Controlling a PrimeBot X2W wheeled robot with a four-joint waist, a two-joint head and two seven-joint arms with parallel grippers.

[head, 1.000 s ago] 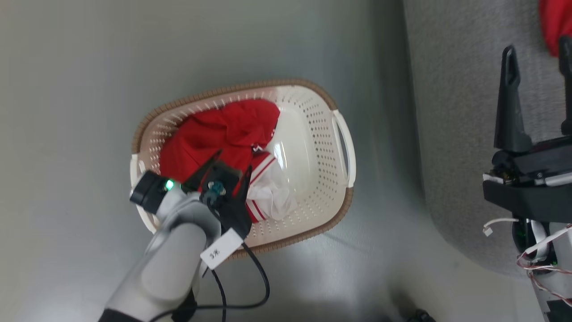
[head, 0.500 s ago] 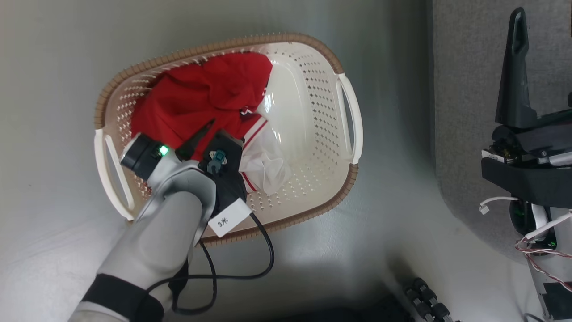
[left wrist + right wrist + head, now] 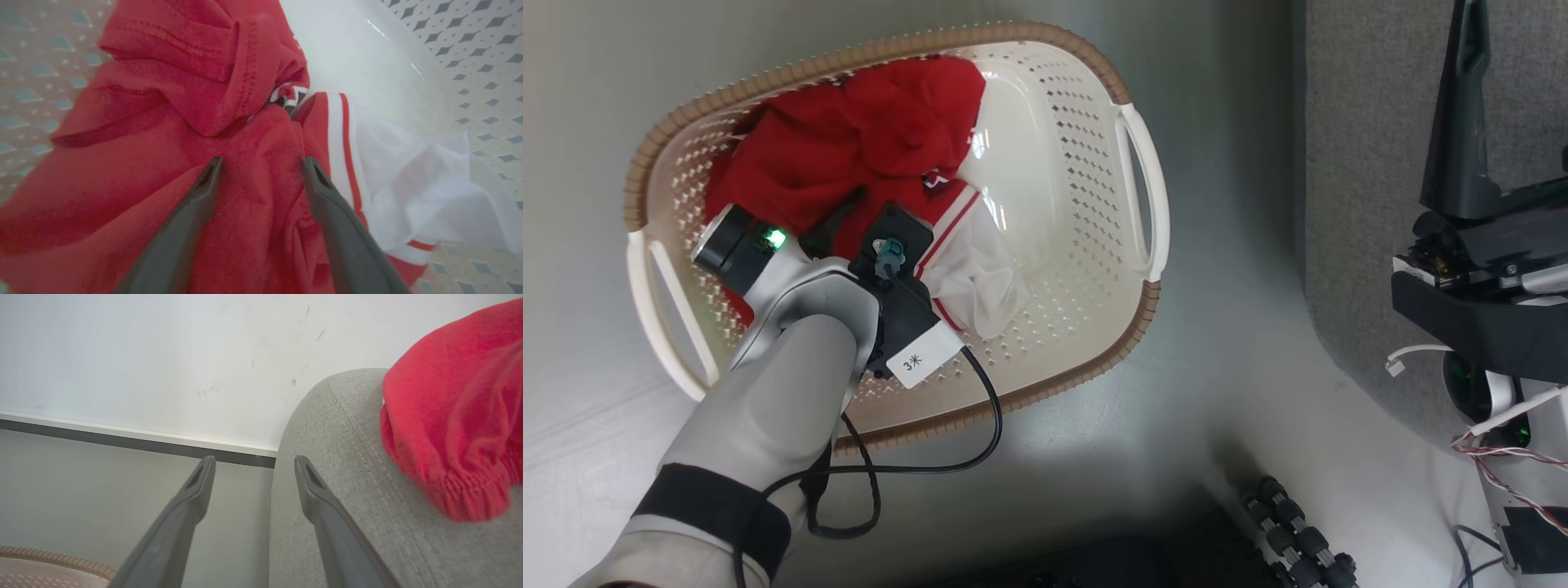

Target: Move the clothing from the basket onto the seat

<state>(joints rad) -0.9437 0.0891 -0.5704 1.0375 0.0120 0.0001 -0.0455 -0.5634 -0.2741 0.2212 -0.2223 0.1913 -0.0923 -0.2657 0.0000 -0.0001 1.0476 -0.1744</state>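
Overhead, in head view, the basket (image 3: 1045,37) lay with its long axis, handle to handle, pointing toward the seat (image 3: 1364,204), a red garment (image 3: 849,139) bunched in the half away from the seat. Left wrist view: the left end effector (image 3: 262,161) gaped over that garment. Right wrist view added a second red garment (image 3: 449,416) on the seat, the right end effector (image 3: 254,459) spread wide, empty.

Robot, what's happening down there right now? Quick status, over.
Left gripper open, fingers astride red garment in basket. Right gripper open, empty, by the seat; second garment lies there. Nothing blocking the grab.
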